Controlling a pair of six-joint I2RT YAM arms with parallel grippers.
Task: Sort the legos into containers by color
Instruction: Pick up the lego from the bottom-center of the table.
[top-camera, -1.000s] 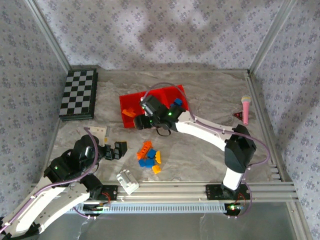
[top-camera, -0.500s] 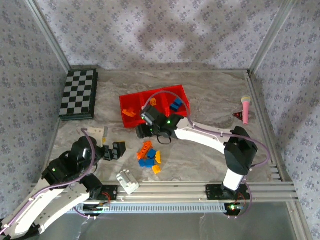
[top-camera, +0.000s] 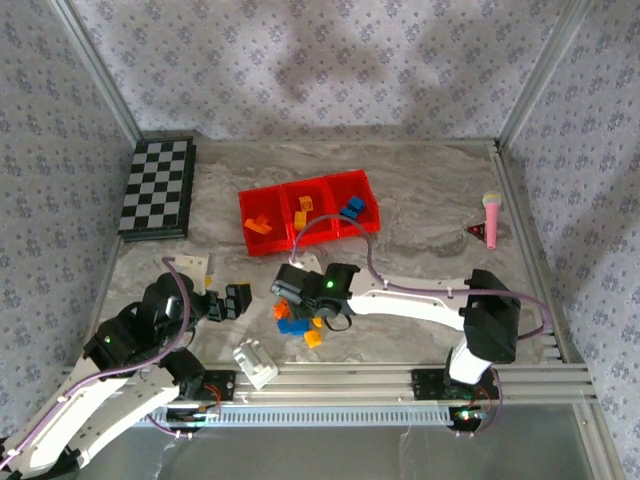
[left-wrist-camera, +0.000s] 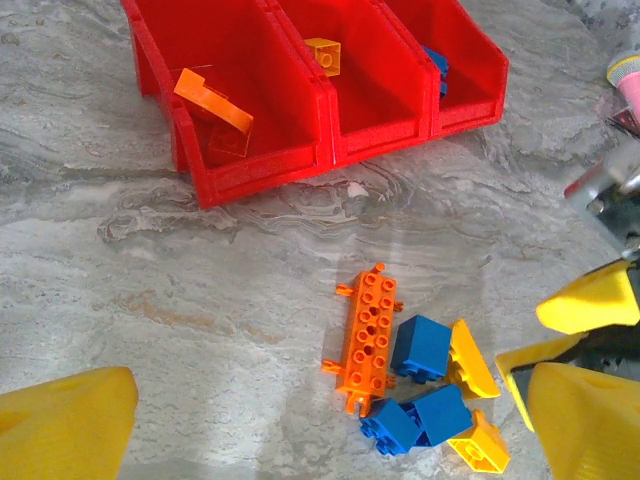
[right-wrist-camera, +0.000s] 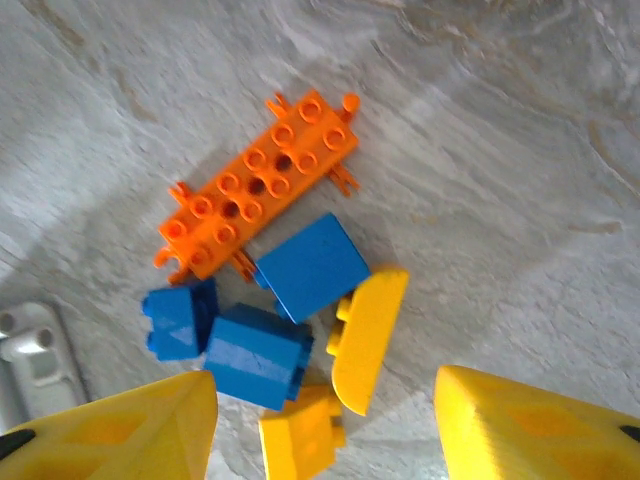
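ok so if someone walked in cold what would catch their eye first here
The bright red containers stand out first, a row of three in the middle of the grey marbled table. Next is the loose pile of legos toward the near edge, orange, blue and yellow, with the right gripper hanging open just above it. The checkered board at the far left comes after.
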